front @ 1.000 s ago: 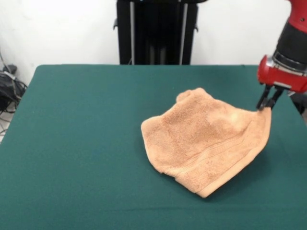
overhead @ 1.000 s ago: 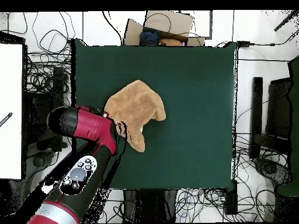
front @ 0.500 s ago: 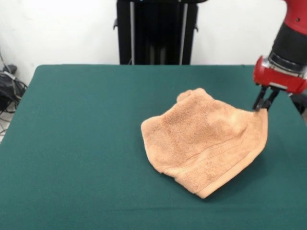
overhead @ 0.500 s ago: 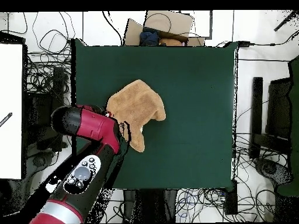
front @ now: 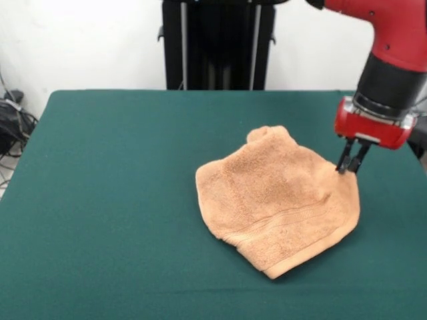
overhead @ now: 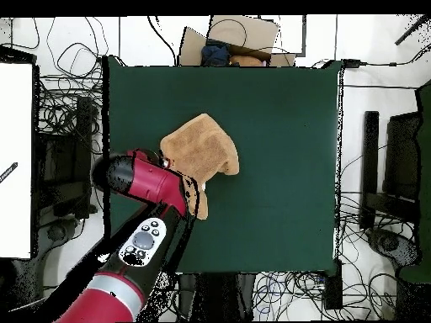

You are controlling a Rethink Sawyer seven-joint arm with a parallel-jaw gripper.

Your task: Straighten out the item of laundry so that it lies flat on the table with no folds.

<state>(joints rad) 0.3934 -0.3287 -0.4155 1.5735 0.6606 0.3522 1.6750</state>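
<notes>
- Peach-orange towel (front: pixel 277 203) lying rumpled on the green bench (front: pixel 107 200), right of centre in the front view, well inside every edge.
- Folded over on itself, not flat: a rounded hump at the far corner, a crease near the right-hand corner, a woven band running along the near right edge.
- Lowest corner pointing toward the near edge of the bench, slightly raised with a shadow beneath.
- End effector (front: pixel 351 160) hanging from the red and black arm (front: pixel 383 73), tips down at the towel's right-hand corner.
- Dark fingers close together and touching the cloth there; clenched on the towel's corner, as far as the front view shows.
- In the overhead view, towel (overhead: pixel 200 150) left of the bench's centre (overhead: pixel 278 151), its lower part covered by the arm (overhead: pixel 156 185).
- End effector itself hidden under the red wrist from above.
- Cables (overhead: pixel 59 109) strewn on the floor around the bench, a cardboard box (overhead: pixel 231 40) beyond one short side, a white board (overhead: pixel 15 160) at the left margin.
- Black pedestal column (front: pixel 217 43) upright behind the bench against a white wall.
</notes>
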